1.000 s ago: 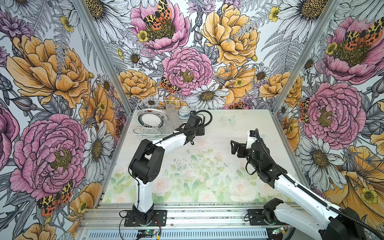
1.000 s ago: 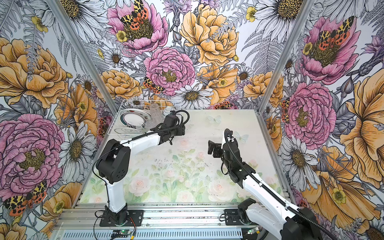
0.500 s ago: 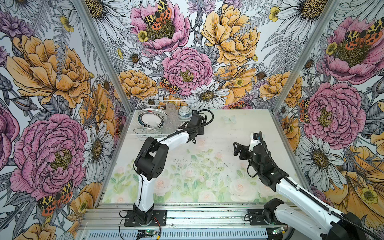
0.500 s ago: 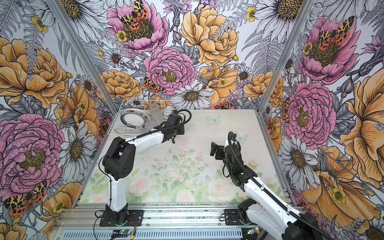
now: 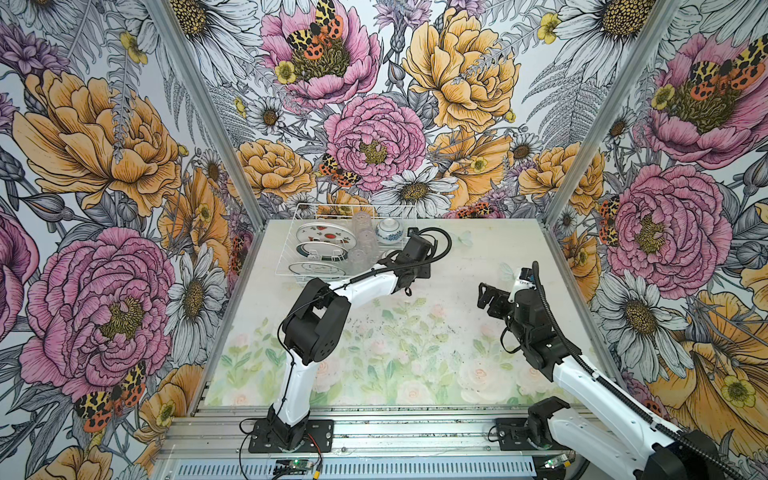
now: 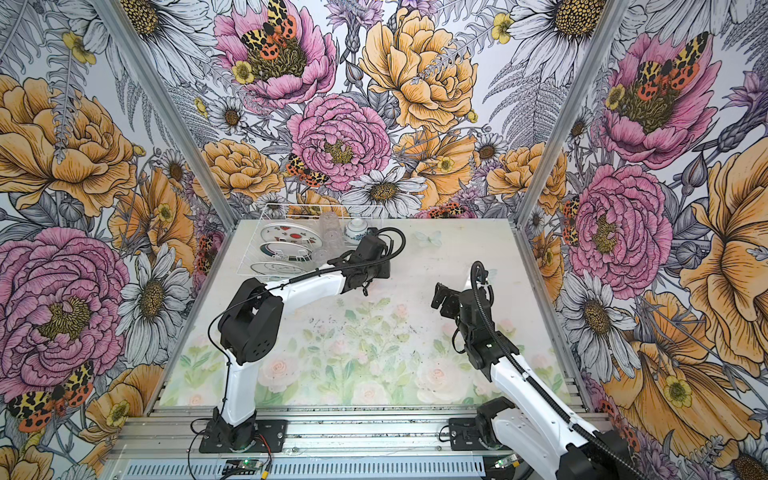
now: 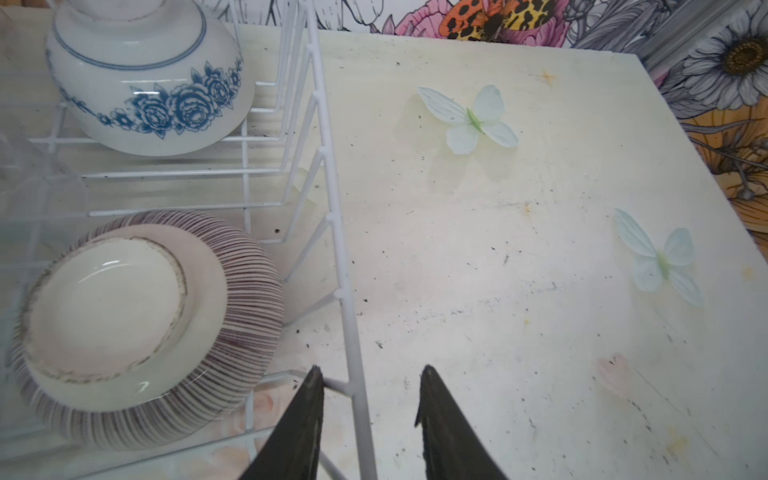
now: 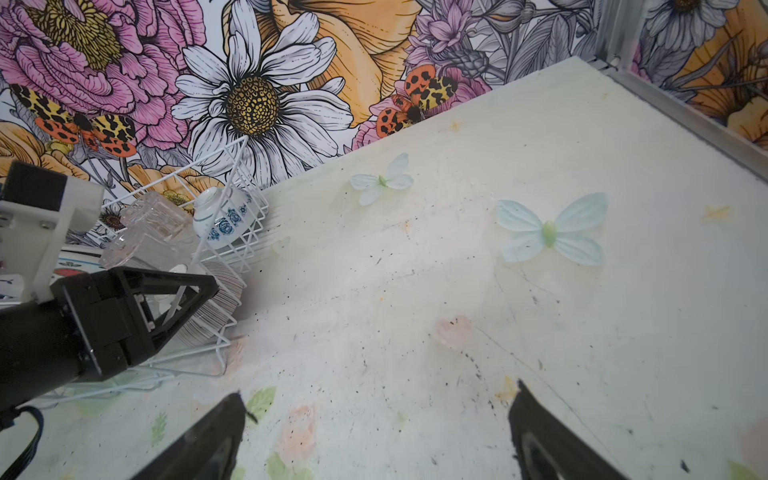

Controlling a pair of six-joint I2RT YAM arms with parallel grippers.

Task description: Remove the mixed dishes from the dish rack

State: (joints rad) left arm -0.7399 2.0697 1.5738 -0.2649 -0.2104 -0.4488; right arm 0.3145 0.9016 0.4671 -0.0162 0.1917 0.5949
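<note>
The white wire dish rack (image 5: 292,241) stands at the table's far left. In it upright plates stand in a row: a watermelon-print plate (image 5: 326,236) and a teal-and-red-rimmed plate (image 5: 321,252). Clear glass tumblers (image 5: 362,241) stand beside them. A blue-and-white floral bowl (image 7: 149,95) and a ribbed greyish bowl (image 7: 137,324) lie upside down by the rack's right wall. My left gripper (image 7: 371,370) is open and straddles that wall's top rim wire (image 7: 336,232), with a gap beside the wire. My right gripper (image 8: 378,388) hangs wide open over bare table, holding nothing.
Flat pale butterfly prints (image 7: 469,118) mark the table right of the rack. The flowered back wall (image 5: 374,137) stands right behind the rack. In both top views the left arm's elbow (image 5: 316,320) rises over the table's middle left.
My left gripper has pulled the rack to the right and its jaws have narrowed around the rim wire. The right arm has drawn back slightly to the right, still wide open.
</note>
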